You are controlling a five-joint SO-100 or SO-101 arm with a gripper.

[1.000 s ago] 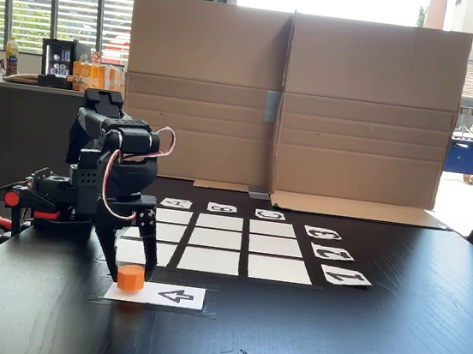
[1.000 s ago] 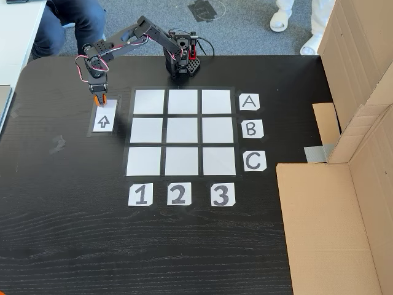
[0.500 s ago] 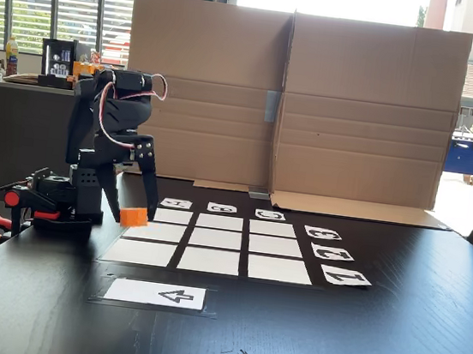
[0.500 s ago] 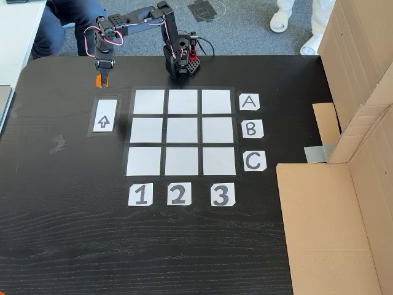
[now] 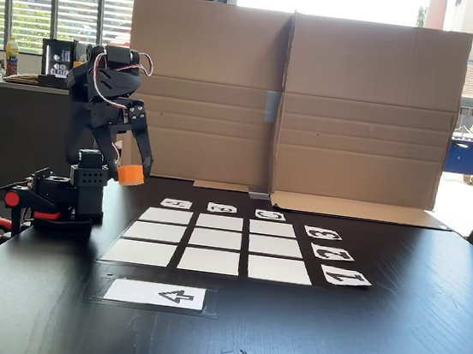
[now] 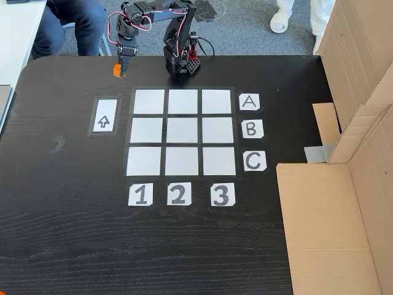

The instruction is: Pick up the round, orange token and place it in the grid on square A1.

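Fixed views: black table [image 6: 73, 233] bearing the grid [image 6: 181, 132], nine blank white cells, with square A1 [image 6: 149, 101] at its far left corner. Gripper [image 5: 132, 173] raised above the table's far left, jaws clamped on the token [image 5: 131, 173], well apart from the grid.

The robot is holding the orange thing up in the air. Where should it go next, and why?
Probably sideways, toward square A1, then down. The gripper is shut on the token and holds it high above the table, beside the grid and not over it. In the fixed view from above, A1 is the corner cell lining up with labels A and 1.
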